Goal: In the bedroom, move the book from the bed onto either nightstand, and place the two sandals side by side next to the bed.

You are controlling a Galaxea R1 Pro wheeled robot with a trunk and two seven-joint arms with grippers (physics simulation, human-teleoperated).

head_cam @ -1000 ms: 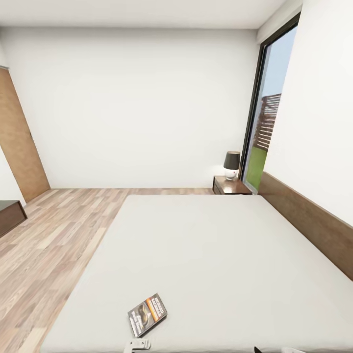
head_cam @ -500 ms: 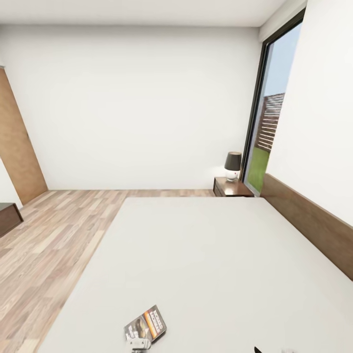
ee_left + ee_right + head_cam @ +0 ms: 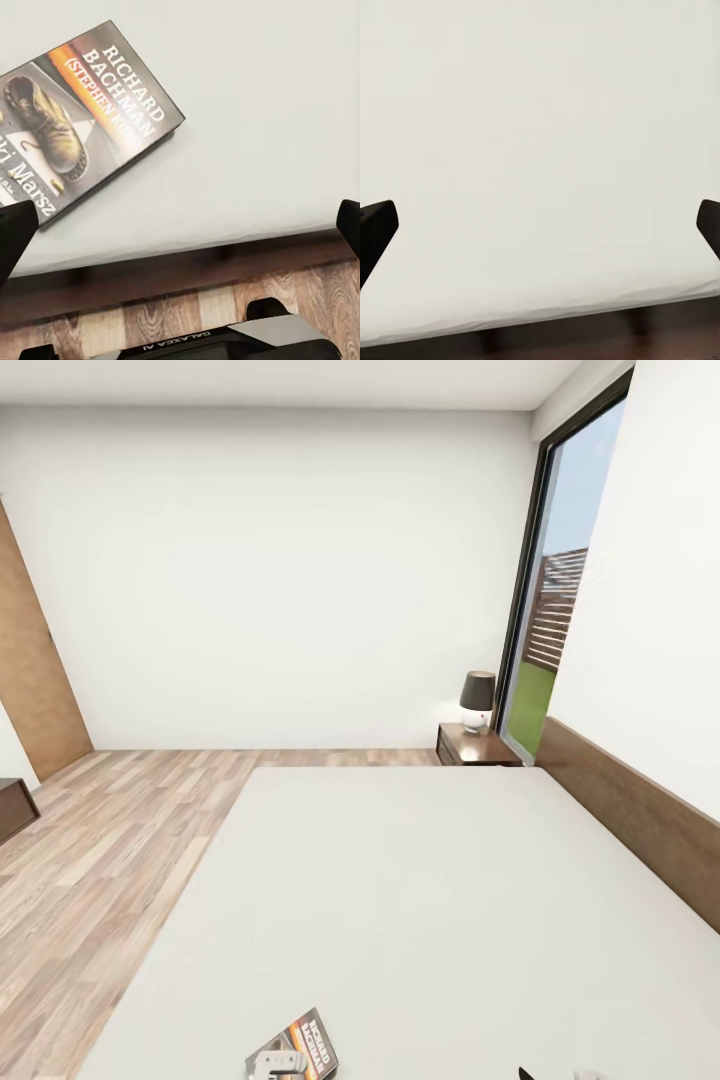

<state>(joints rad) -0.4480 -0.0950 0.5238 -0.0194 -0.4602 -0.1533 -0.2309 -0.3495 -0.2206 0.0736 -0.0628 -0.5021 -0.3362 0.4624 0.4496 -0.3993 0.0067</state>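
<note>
Book on the bed's near edge, both hands spread wide above the mattress.

The book (image 3: 300, 1045) lay flat on the light-grey mattress of the bed (image 3: 420, 900), close to its near edge, cover up. The left hand (image 3: 180, 225) hung over it, fingers wide apart and gripping nothing; the right hand (image 3: 540, 225) was likewise wide over bare mattress. A nightstand (image 3: 478, 747) with a lamp (image 3: 477, 700) stood at the far corner.

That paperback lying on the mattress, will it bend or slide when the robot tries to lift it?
The book looks thin, so it probably flexes and weighs little. Its cover looks glossy, so perhaps slippery. It lies flat on the mattress, so pinching an edge may be awkward.
</note>
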